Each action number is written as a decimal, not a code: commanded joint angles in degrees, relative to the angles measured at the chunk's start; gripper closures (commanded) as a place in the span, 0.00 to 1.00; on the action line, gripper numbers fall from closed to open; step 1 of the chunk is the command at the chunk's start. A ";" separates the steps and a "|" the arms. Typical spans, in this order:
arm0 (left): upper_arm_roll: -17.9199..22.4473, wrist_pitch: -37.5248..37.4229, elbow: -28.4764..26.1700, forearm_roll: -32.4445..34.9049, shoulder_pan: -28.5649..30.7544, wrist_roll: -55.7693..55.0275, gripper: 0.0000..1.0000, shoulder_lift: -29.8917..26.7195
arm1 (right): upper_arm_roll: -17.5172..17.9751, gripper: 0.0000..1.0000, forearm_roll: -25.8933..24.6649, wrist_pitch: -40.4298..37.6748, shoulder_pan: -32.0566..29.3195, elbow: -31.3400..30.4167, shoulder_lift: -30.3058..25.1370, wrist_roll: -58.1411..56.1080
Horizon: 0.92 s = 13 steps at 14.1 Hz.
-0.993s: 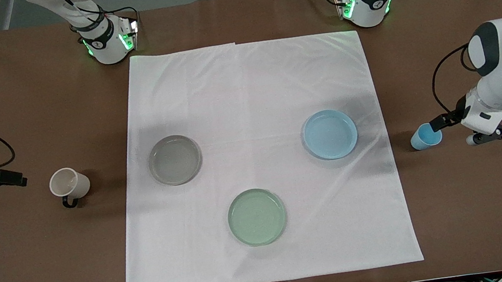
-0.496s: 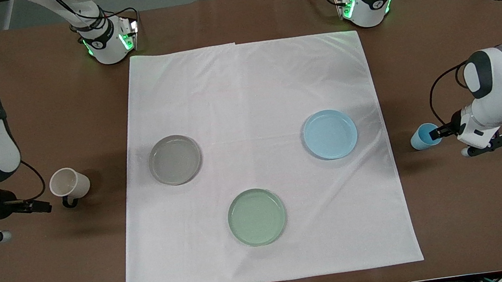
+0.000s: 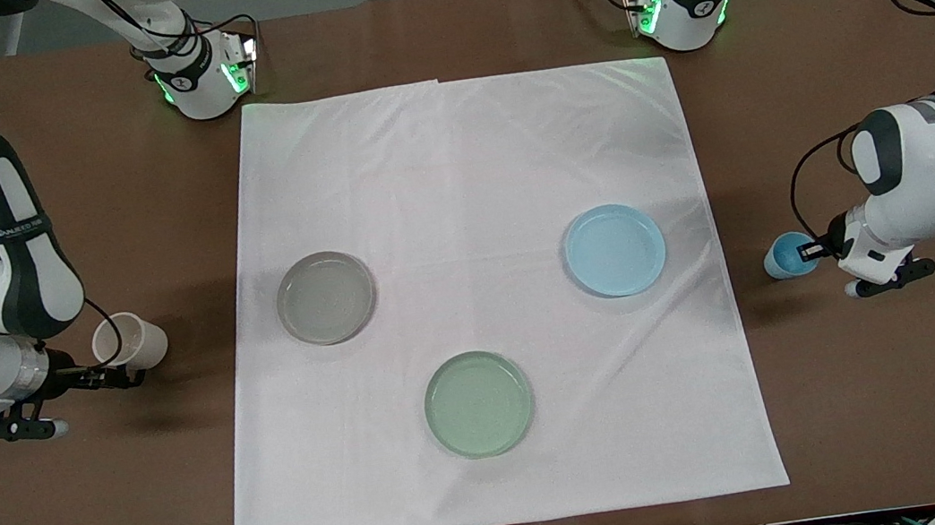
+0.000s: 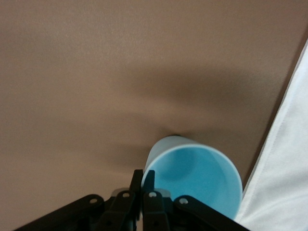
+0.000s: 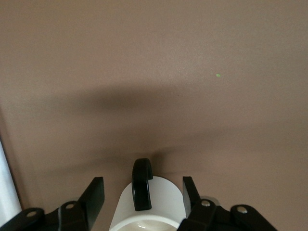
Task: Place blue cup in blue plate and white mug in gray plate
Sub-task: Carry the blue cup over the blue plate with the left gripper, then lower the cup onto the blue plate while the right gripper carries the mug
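The blue cup [image 3: 783,258] stands on the brown table toward the left arm's end, off the white cloth. My left gripper [image 3: 808,252] is shut on its rim, one finger inside and one outside, as the left wrist view shows for gripper [image 4: 143,174] and cup [image 4: 202,178]. The white mug [image 3: 132,335] stands toward the right arm's end. My right gripper [image 3: 119,376] is open, its fingers [image 5: 96,191] on either side of the mug [image 5: 166,202], with the black handle [image 5: 142,185] between them. The blue plate [image 3: 615,249] and the gray plate [image 3: 326,297] are empty.
A pale green plate [image 3: 478,404] lies empty on the white cloth [image 3: 464,164], nearer to the front camera than the other two plates. Both arm bases stand along the table's back edge. Brown table surrounds the cloth.
The right arm has swung in from the table's end and brought its open gripper around the mug. The left gripper has shifted slightly onto the blue cup's rim.
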 commanded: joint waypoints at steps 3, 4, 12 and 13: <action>-6.78 -5.55 0.19 0.25 0.02 -2.31 1.00 -6.29 | 0.48 0.34 1.63 4.74 -0.26 -4.51 -0.13 0.16; -8.97 -6.52 0.19 0.16 -0.16 -4.76 1.00 -6.74 | 0.48 0.36 1.63 4.92 -0.26 -4.78 -0.05 0.16; -16.82 -4.95 -1.13 0.86 -10.52 -32.17 1.00 -3.50 | 0.56 0.82 1.72 4.31 -0.26 -4.69 -0.05 0.33; -16.73 -4.16 -1.48 0.95 -11.92 -34.73 1.00 -2.71 | 0.65 0.91 1.72 4.31 -0.17 -4.52 -0.13 0.33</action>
